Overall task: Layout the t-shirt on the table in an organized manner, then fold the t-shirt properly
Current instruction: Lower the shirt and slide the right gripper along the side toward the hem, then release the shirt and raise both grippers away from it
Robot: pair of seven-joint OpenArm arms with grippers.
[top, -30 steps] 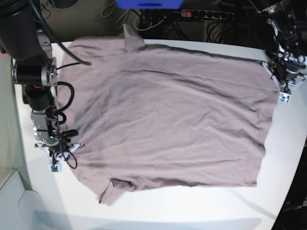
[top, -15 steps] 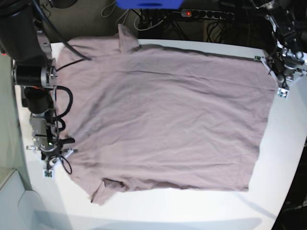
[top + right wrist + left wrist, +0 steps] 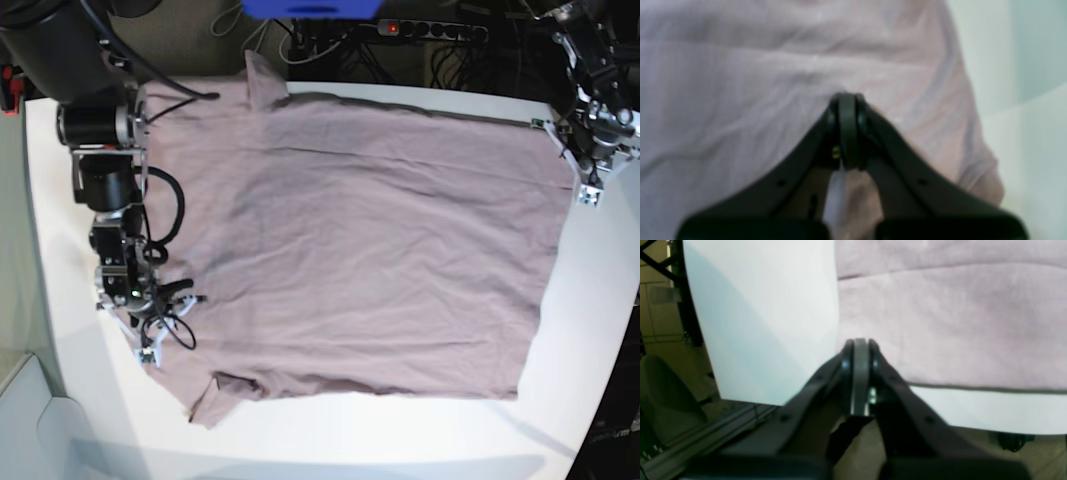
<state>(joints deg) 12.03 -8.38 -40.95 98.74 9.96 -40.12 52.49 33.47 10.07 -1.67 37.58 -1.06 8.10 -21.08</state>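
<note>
You're in the layout step, t-shirt [image 3: 360, 240] spread on the desk [image 3: 600, 330]; left end effector [image 3: 590, 190] and right end effector [image 3: 148, 345] are both clamped closed at its edges, fabric grip unclear, so smooth sleeves next.

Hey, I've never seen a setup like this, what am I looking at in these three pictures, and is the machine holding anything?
This is a robot with two arms working over a large white table. The base view looks down from above; the other two views come from cameras on the wrists, looking along each black pincer.

Spread flat on the table lies a dusty mauve short-sleeved cotton t-shirt, sleeves toward the picture's left.

The left gripper sits on the overhead picture's right, closed at the shirt's corner near the table edge; whether cloth is pinched between the jaws cannot be told. The right gripper is on that picture's left, also closed, over the shirt near a sleeve; a grip on cloth isn't clear there either.
</note>
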